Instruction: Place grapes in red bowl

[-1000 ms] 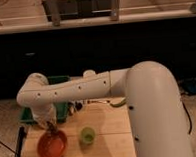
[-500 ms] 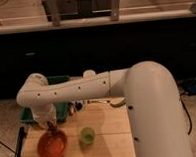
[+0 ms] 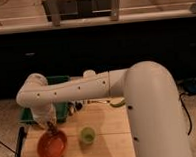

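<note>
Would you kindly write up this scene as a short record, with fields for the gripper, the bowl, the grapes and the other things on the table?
gripper: at the arm's end, pointing down over the back edge of the red bowl
red bowl: upright, front left of the table
grapes: cannot be told apart from the gripper's dark tip
green cup: upright, right of the bowl, not touching it
green bin: behind the bowl, partly hidden by the arm
table: light wood

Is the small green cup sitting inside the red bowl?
No, the green cup stands on the wooden table beside the red bowl, apart from it, while the gripper hangs over the bowl's far rim.
</note>
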### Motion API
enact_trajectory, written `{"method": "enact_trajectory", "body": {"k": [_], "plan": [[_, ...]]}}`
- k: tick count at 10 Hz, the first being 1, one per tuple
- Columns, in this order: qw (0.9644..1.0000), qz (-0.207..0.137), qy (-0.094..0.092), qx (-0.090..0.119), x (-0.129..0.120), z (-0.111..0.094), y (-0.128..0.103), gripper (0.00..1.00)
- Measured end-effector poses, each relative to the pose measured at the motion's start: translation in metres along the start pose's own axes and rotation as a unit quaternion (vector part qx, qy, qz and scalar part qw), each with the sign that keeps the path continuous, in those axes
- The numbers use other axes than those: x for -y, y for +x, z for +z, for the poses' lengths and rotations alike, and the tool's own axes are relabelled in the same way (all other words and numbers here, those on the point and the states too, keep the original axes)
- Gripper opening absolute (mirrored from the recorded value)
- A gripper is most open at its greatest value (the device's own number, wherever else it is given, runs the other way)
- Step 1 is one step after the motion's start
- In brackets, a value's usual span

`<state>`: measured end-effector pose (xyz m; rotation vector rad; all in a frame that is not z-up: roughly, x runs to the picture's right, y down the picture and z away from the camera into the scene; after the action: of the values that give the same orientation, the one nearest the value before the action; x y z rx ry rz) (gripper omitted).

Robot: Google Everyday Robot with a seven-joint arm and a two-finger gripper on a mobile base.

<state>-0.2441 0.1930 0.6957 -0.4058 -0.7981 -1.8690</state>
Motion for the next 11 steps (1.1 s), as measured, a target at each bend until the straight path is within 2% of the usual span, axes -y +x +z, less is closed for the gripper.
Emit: {"method": "enact_trajectory", "body": {"k": [11], "plan": [[0.9993,-0.036,-0.003,0.002,-0.0005,0.0013,0.0002,0.00]]}}
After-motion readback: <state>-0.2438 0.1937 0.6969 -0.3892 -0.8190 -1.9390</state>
